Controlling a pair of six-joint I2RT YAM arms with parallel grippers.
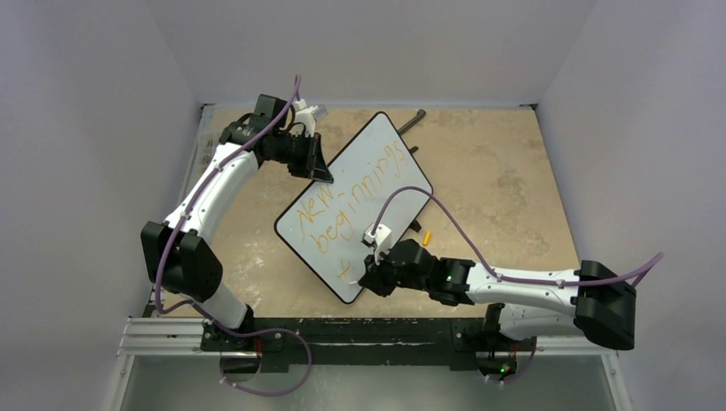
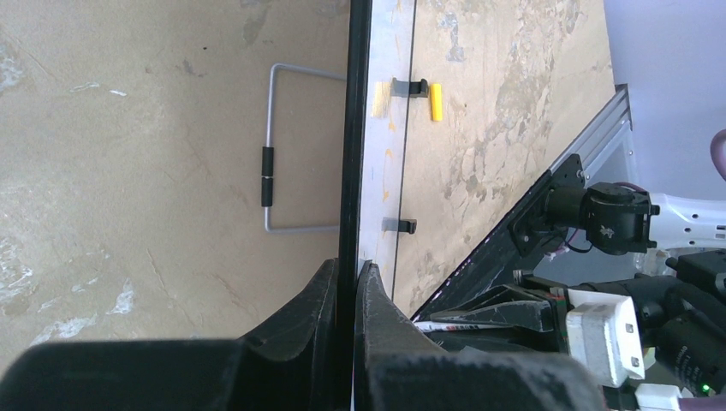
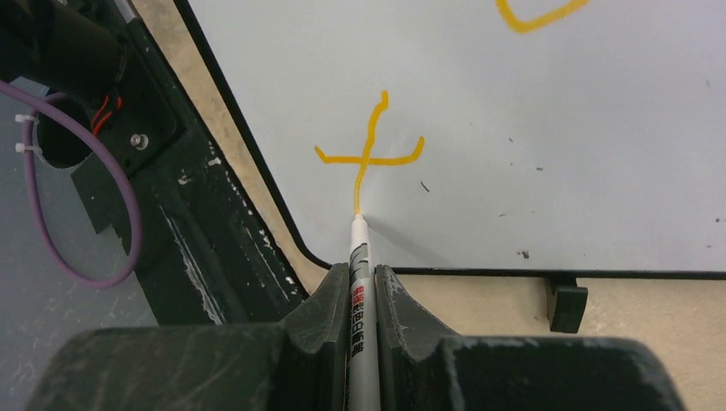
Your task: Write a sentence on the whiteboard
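Observation:
The whiteboard (image 1: 338, 253) lies slanted on the tan table. The sentence (image 1: 342, 205) reads "New beginnings" in orange, with a "t" (image 3: 368, 154) begun on a third line. My left gripper (image 1: 321, 171) is shut on the whiteboard's far-left edge; in the left wrist view its fingers (image 2: 347, 270) clamp the black rim (image 2: 351, 128). My right gripper (image 1: 370, 278) is shut on a white pen (image 3: 360, 257) at the board's near corner. The pen's tip touches the board at the foot of the "t" stem. In the right wrist view, the gripper (image 3: 361, 272) is just off the board's rim.
A yellow pen cap (image 1: 427, 236) lies on the table by the board's right edge; it also shows in the left wrist view (image 2: 436, 101). A wire stand (image 2: 270, 145) juts out behind the board. A black rail (image 1: 342, 330) runs along the near edge. Walls enclose the table.

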